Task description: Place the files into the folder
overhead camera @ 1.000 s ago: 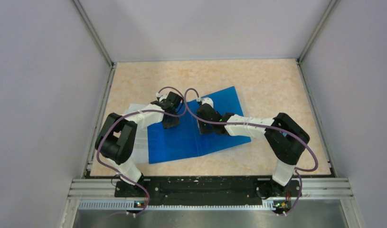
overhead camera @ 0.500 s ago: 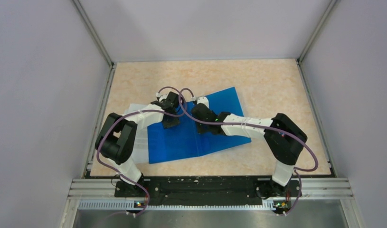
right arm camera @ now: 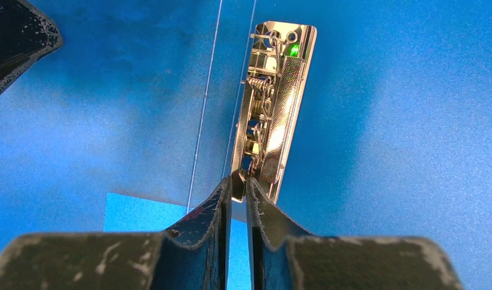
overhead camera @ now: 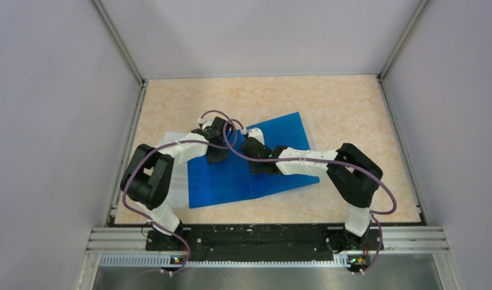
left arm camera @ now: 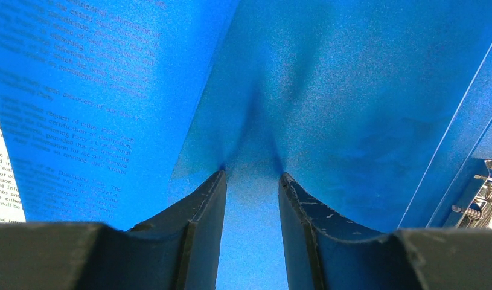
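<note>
OK, top view first: you've got the folder (overhead camera: 279, 136) lying open and skewed on the table (overhead camera: 346, 103), with its spine running near-to-far btwn the two grippers. The files (overhead camera: 180, 188) lie under the left flap. Their white edge sticks out past the flap's left side, close to the left rail. The widest bare tabletop is beyond the folder's far edge and to its right; a narrower strip runs along the near edge. The left gripper (overhead camera: 214, 158) is down on the left flap. The right gripper (overhead camera: 258, 164) is just across the spine, near it but not touching.

Left wrist: the jaws stand apart w/ both tips set on the blue flap, which dimples btwn them. Print shows thru the flap on the left, and a strip of bare white sheet sits at the left edge. The metal clip (left arm camera: 482, 193) peeks in at the right edge, apart from the tips.

Right wrist: the jaws are closed to a thin slit on the clip's near end. The rest of the clip runs away from the tips beside the spine creases, w/ flat blue on both sides. A black finger shows in the top-left corner, well apart from the clip.
</note>
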